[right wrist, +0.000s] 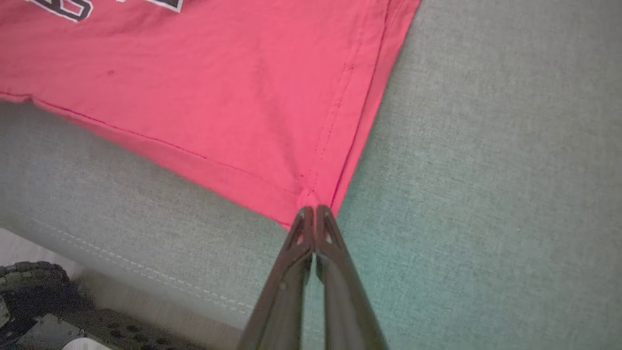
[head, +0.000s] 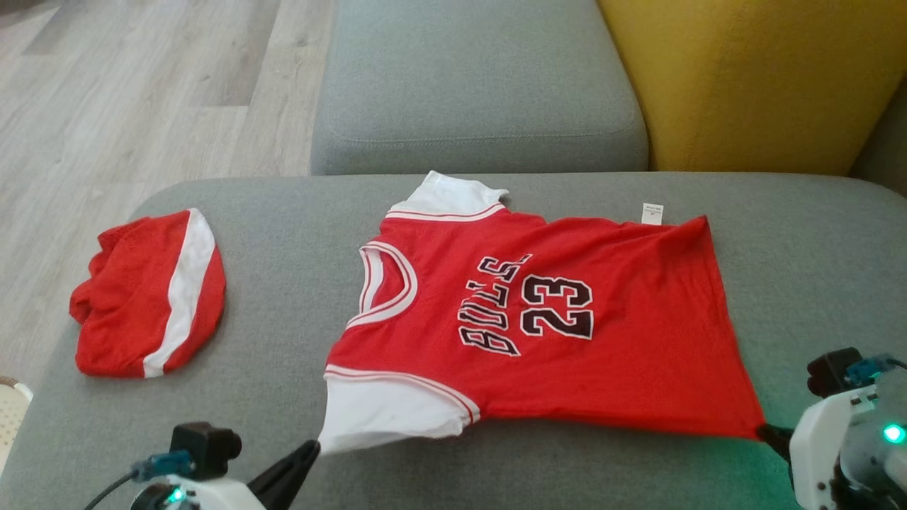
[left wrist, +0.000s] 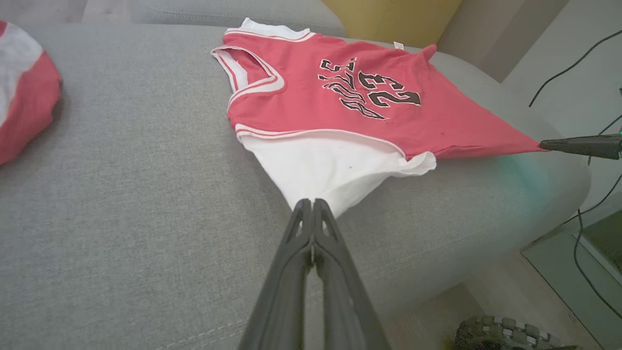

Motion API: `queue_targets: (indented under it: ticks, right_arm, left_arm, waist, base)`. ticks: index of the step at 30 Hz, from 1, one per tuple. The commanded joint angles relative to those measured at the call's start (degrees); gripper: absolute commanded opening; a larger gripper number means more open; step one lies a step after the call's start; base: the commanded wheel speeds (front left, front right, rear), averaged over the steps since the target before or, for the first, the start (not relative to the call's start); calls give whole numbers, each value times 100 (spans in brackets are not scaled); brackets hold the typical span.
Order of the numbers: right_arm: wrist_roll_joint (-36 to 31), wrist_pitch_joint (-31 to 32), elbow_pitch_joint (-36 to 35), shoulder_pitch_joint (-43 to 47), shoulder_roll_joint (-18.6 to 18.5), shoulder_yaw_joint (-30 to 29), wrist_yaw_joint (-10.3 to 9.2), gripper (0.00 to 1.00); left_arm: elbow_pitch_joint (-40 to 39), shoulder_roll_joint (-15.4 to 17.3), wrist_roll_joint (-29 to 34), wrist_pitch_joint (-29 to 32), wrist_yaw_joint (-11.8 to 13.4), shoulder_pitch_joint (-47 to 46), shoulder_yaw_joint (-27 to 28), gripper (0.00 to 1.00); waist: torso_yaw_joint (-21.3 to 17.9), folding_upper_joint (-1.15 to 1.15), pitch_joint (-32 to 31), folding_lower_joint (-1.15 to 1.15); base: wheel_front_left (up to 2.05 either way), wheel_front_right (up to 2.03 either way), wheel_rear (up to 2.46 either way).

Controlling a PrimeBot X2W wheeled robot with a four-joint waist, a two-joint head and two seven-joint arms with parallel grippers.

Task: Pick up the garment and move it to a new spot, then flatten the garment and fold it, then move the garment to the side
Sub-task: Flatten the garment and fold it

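Jersey (head: 609, 361) spread, corners pinched in jaws

The left gripper (left wrist: 312, 201) has its two dark fingers pressed together on the tip of the white sleeve (left wrist: 330, 167) of the red jersey (left wrist: 340, 107). The jersey lies spread on the grey cushion (left wrist: 146, 194). At the right edge, the right gripper (left wrist: 546, 144) pinches the red hem corner. A second red-and-white garment (left wrist: 24, 112) lies at the far left.
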Motion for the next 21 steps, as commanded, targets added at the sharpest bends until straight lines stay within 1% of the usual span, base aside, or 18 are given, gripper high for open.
queue_targets:
  ticks: [1, 5, 9, 14, 17, 21]
  right_arm:
    - [33, 7, -88, 11, -282, -9, -4, 0]
    - [238, 381, -341, 126, -463, 77, -4, 0]
    - [458, 676, -643, 231, -665, 129, -4, 0]
    - [567, 748, -933, 197, -839, 39, -4, 0]
    - [576, 702, -1022, 100, -828, -74, -4, 0]
    - [580, 647, -1084, -105, -726, -258, -4, 0]
  left_arm:
    - [-204, 175, -36, -2, 2, -289, 268, 0]
    - [-448, 306, -230, 270, -2, -161, 254, 0]
    - [-715, 525, -428, 575, -10, -17, 224, 0]
    - [-1041, 755, -546, 687, 16, 12, 349, 0]
    - [-1137, 744, -544, 592, 93, -130, 484, 0]
    - [-1190, 686, -489, 496, 174, -434, 603, 0]
  waist:
    - [-8, 0, 0, 0]
    - [-37, 0, 6, 0]
    - [-66, 0, 20, 0]
    - [-98, 0, 100, 0]
    - [-131, 0, 160, 0]
    - [-198, 0, 249, 0]
  base:
    - [0, 0, 0]
    - [0, 0, 0]
    - [0, 0, 0]
    - [0, 0, 0]
    - [0, 0, 0]
    - [0, 0, 0]
